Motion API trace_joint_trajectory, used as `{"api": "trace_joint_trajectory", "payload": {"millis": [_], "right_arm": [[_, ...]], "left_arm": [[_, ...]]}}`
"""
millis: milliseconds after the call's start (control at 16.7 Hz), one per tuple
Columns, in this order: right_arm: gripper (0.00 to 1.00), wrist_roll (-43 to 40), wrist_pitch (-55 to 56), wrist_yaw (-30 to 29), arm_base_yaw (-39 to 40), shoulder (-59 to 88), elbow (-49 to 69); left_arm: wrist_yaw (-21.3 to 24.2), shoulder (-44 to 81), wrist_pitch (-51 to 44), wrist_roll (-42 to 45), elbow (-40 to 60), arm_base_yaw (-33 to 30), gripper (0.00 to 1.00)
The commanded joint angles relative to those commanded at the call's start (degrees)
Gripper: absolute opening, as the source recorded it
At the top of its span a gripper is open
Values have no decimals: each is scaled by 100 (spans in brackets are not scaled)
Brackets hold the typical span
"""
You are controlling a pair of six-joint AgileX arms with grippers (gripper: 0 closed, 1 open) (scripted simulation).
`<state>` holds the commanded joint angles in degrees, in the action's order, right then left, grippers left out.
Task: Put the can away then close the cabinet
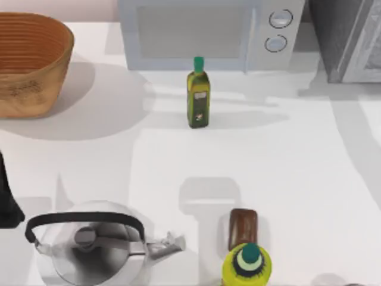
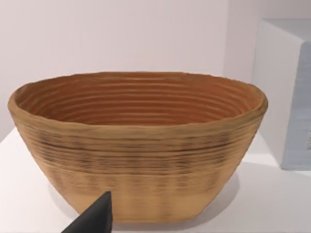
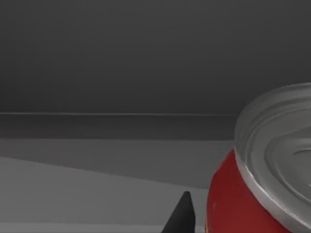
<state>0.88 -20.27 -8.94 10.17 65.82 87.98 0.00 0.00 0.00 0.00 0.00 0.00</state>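
The can (image 3: 252,194), red with a silver metal top, sits close to the camera in the right wrist view, right beside my right gripper (image 3: 182,216). Behind it are the dark grey inner walls of the cabinet (image 3: 146,73). From above, the cabinet (image 1: 333,36) stands at the table's far right corner, with its pale framed door panel (image 1: 369,53) angled outward. Whether the can is held is hidden. My left gripper (image 2: 95,218) is parked at the table's left edge, facing the basket (image 2: 141,145).
A woven basket (image 1: 30,59) stands at the far left and a light grey microwave (image 1: 208,30) at the back. A green oil bottle (image 1: 198,92) stands mid-table. A metal kettle (image 1: 89,244), a brown block (image 1: 243,229) and a yellow bottle with teal cap (image 1: 247,265) line the front edge.
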Motion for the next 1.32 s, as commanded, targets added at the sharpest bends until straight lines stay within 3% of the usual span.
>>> {"api": "trace_joint_trajectory", "payload": {"millis": [300,840,1320], "right_arm": [[0,12,-344,-203,43,937,1103],[0,41,-388,-193,39,1129,1379],[0,38,-898,20,-43,2724,3661]], "left_arm": [[0,0,0,0,0,0,100],[0,0,0,0,0,0,100],[0,0,0,0,0,0,100]]}}
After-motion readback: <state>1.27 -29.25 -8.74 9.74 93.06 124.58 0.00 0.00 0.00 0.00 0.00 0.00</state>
